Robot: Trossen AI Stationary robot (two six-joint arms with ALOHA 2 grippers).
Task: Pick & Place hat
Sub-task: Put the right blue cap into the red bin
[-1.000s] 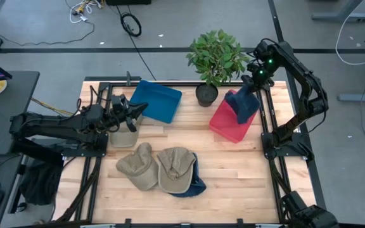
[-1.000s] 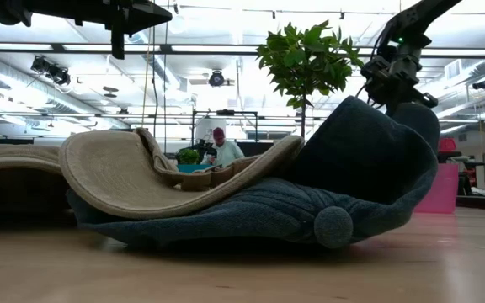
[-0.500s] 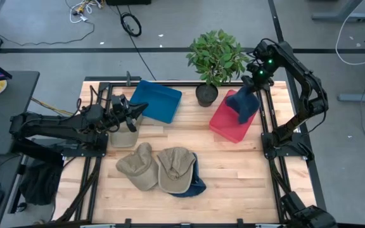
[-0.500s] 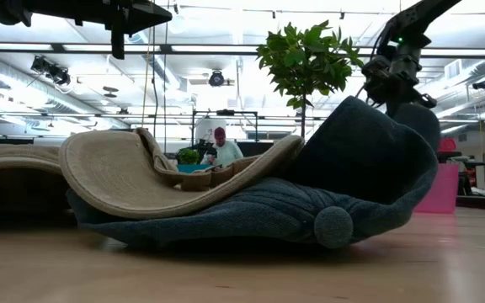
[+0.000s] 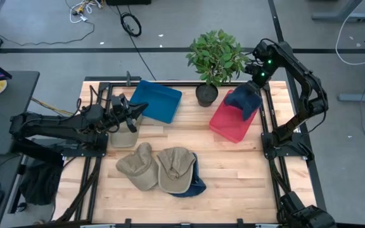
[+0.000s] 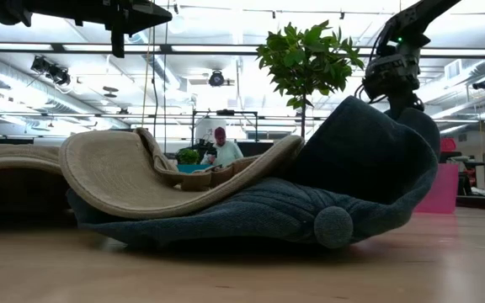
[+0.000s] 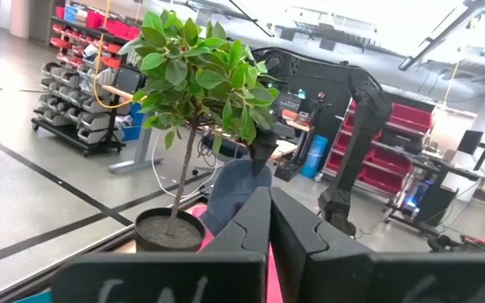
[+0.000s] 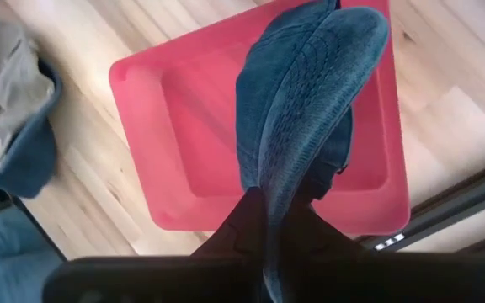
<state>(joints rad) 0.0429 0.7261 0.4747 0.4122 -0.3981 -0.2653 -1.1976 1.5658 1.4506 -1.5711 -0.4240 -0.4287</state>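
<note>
1. the dark blue hat [image 5: 244,101] hangs pinched in the right gripper [image 5: 256,77], whose fingers are closed tight on a fold of its fabric; in the right wrist view it dangles directly above the red bin [image 8: 183,160], not resting in it.
2. judged from this, the pick is done for this hat and the carry looks nearly over; what is left is to lower it and let go into the red bin.
3. more work seems to remain: two tan caps [image 5: 158,167] lie overlapping near the middle of the table on top of another blue hat [image 5: 194,185] (only its edge shows past them).
4. the left gripper [image 5: 129,118] waits high over the left side of the table, with another tan cap below it [image 5: 123,137]; its fingers are pressed together with nothing between them.
5. a blue bin [image 5: 156,101] sits at the far left of the table, and a potted plant [image 5: 217,59] stands at the far edge between the two bins.
6. the surface is a pale wooden table [image 5: 233,171] with a black frame.
7. beyond it the room is an open workshop with grey floor, loose cables, shelving with red boxes, and a person [image 6: 221,147] seated far off in the low view.
</note>
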